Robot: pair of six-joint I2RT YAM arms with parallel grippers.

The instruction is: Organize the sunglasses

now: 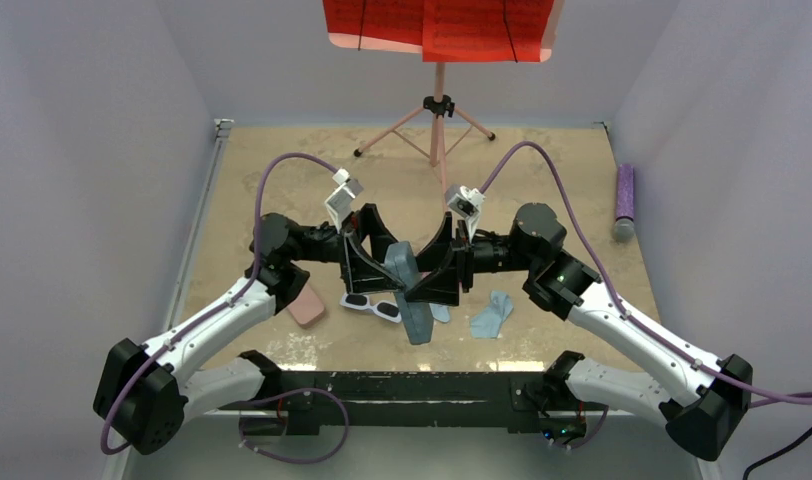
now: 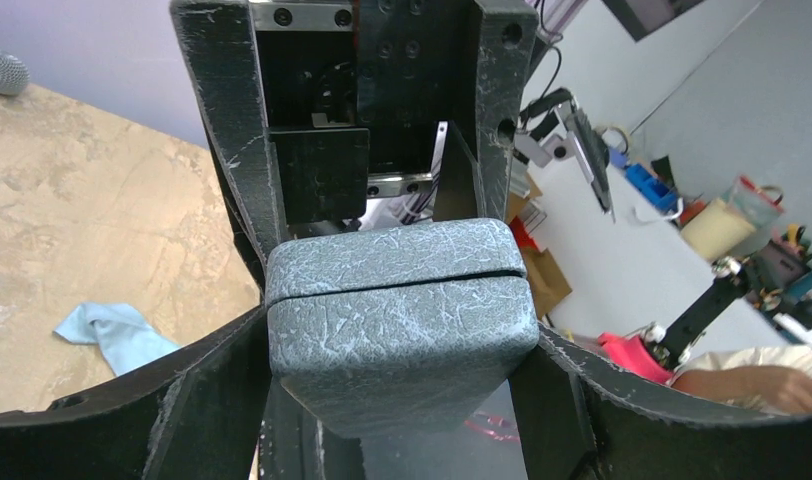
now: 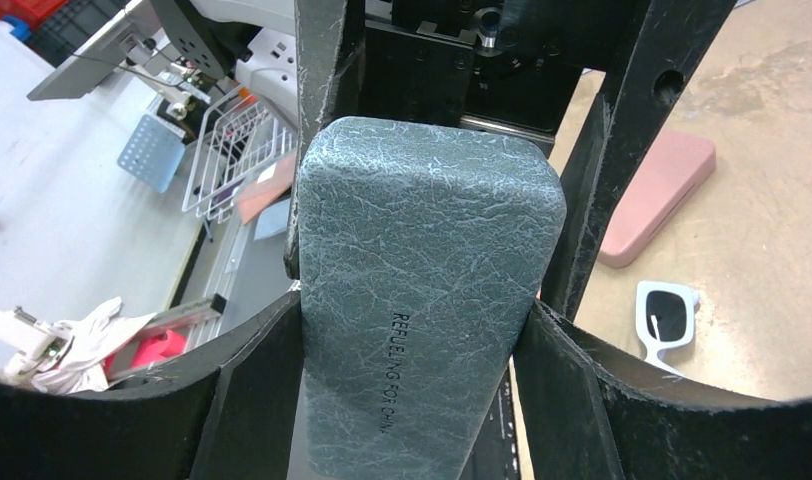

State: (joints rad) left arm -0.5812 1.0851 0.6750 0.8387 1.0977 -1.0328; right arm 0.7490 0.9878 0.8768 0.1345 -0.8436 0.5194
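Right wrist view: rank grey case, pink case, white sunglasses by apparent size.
1. grey case, though nearness to the camera inflates it
2. pink case, partly hidden
3. white sunglasses, partly hidden

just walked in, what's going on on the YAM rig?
Both arms meet mid-table around one grey-blue case, which is shut. The right gripper is clamped on one end. The left gripper has its fingers on either side of the other end and grips it too. The white sunglasses lie loose on the table beside a pink case, near a light blue cloth, not yet put away.
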